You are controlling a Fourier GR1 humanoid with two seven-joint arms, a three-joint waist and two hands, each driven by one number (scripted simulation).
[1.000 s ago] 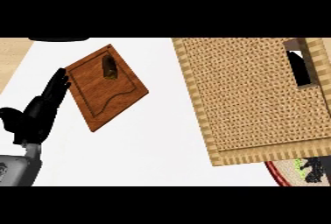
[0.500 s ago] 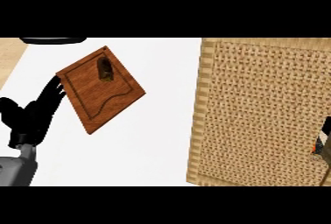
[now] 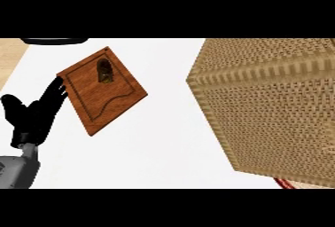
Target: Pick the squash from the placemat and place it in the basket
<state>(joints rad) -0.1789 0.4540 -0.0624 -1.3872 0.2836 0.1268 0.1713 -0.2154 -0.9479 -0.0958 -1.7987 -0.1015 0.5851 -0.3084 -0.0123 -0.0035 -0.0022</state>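
Left hand [image 3: 34, 116], lower left: fingers straight and spread, thumb apart, holding nothing; its fingertips lie just beside the wooden cutting board, contact uncertain. A dark object lies beyond the fingertips on the cutting board's far corner; the woven basket [image 3: 274, 106] stands well to the hand's right.

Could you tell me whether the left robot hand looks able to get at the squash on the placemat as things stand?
Probably not: the left robot hand is open beside the cutting board, and the basket lies between it and the placemat.
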